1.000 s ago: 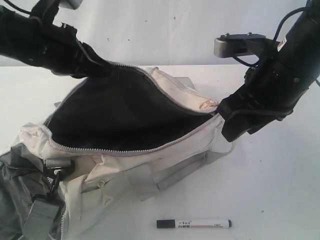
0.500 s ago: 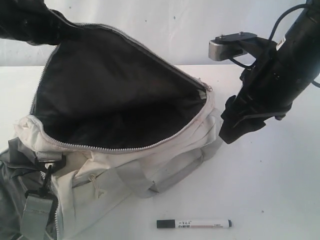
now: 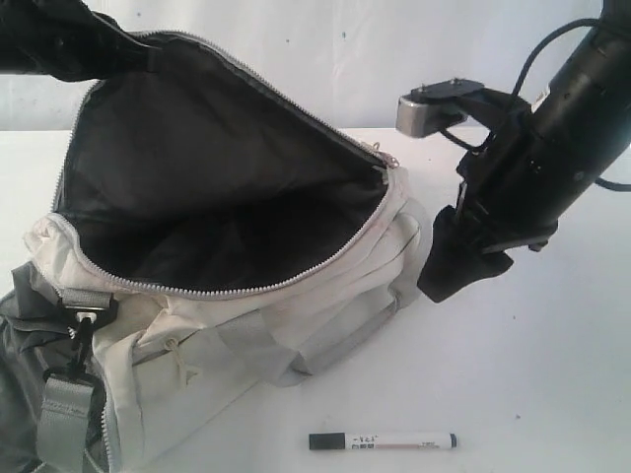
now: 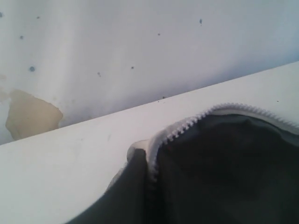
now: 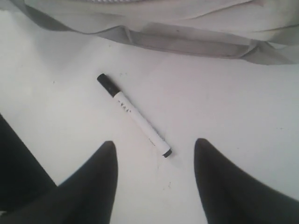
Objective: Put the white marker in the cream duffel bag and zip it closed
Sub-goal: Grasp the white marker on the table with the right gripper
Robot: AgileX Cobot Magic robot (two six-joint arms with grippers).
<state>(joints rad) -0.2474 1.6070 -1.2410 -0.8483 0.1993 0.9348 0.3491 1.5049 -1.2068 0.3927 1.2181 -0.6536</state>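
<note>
The cream duffel bag (image 3: 325, 286) lies on the white table with its zipper undone and its dark lining (image 3: 217, 187) exposed. My left gripper (image 3: 138, 51) is shut on the far zipper rim (image 4: 187, 123) and holds it up, keeping the mouth wide. One dark finger (image 4: 133, 186) shows on each side of the zipper teeth. The white marker (image 3: 383, 441) lies flat near the table's front edge, black cap toward the bag's side. My right gripper (image 3: 444, 276) hangs open just right of the bag's end. It is empty, and the white marker (image 5: 133, 114) lies on the table below its fingertips (image 5: 110, 149).
A dark grey fabric item (image 3: 20, 394) and a grey strap (image 3: 64, 414) with a clip lie against the bag's left end. Grey webbing handles (image 3: 325, 335) droop over the bag's front side. A stained white wall (image 4: 93, 46) rises behind the table.
My left gripper has raised the far rim much higher, opening the mouth wide. My right gripper has come away from the bag's zipper end and dropped slightly down and left.
</note>
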